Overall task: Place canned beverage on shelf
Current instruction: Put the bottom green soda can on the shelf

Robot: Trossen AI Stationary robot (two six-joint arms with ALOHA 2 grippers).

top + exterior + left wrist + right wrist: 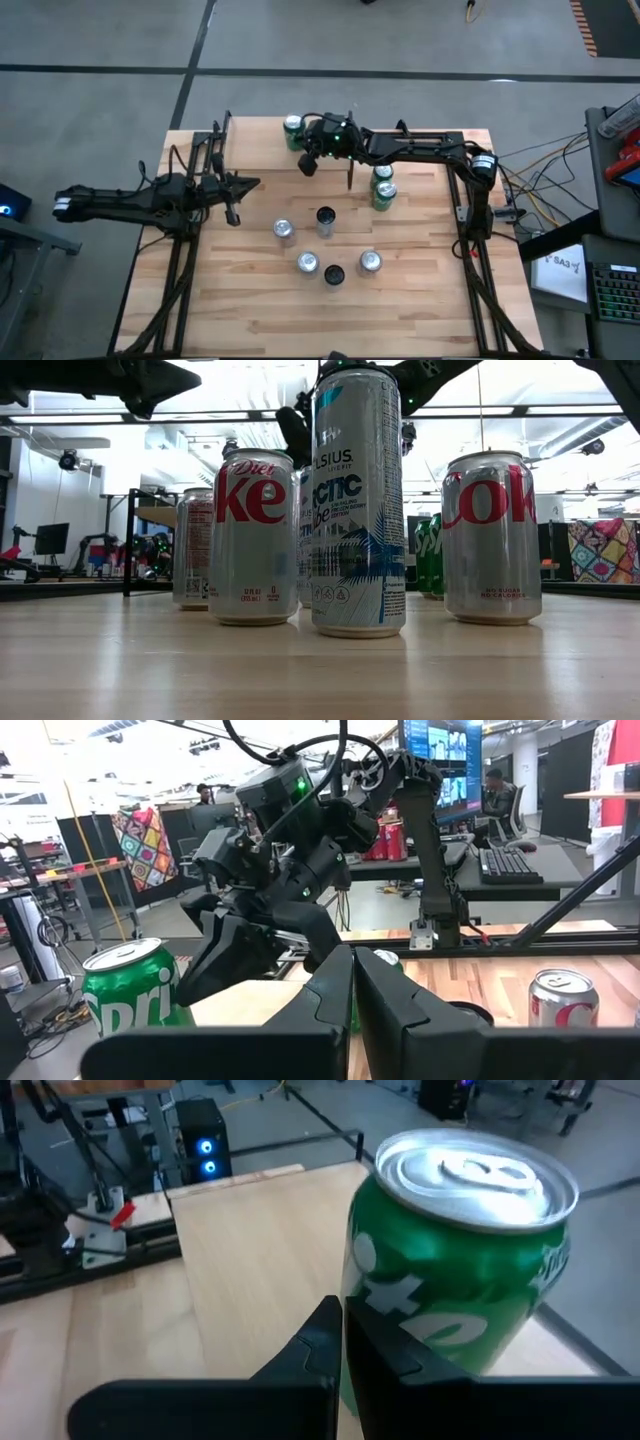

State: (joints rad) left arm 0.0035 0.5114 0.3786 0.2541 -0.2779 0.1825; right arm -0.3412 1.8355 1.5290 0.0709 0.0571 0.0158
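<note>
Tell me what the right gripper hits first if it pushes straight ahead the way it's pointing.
Most likely the green Sprite can on the shelf: it stands right past the shut right gripper; whether they already touch is unclear.

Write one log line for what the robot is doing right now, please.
left gripper: shut, waiting at table's left | right gripper: shut, empty, beside green can | green can: upright on shelf
</note>
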